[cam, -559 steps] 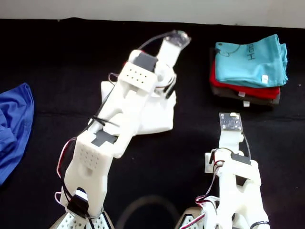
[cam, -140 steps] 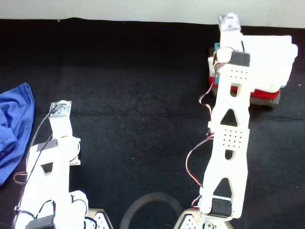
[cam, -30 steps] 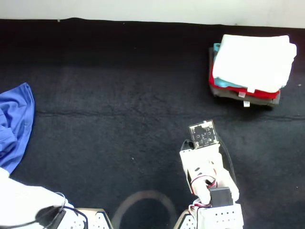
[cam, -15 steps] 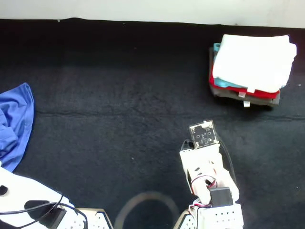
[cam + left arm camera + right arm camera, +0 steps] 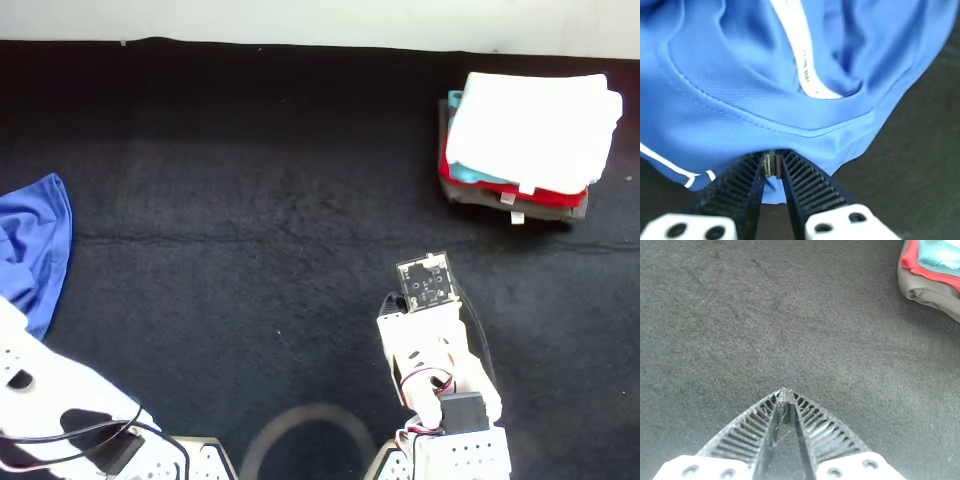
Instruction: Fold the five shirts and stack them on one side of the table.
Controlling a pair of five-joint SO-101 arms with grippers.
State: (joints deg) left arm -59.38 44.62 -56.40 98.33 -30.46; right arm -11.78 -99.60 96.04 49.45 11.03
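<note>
My right fingers [image 5: 812,427]: bare surface [image 5: 765,315] ahead; shirt stack [image 5: 935,275] ahead to the right, well apart. My left fingers [image 5: 805,175]: blue shirt [image 5: 765,85] blocks directly ahead, at the tips.

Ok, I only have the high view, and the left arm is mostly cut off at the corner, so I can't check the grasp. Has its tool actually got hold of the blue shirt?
Observer: No. In the left wrist view, the left tool is shut above the blue shirt, with no fabric pinched at the tips.
Operator: Which part of the shirt is it near?
Observer: A stitched seam. A strip of white piping ends right beside one finger.
Operator: And the right tool, is it carrying anything?
Observer: No. In the right wrist view, the right tool is shut with nothing between the fingers. It is over the bare black table cover.
</note>
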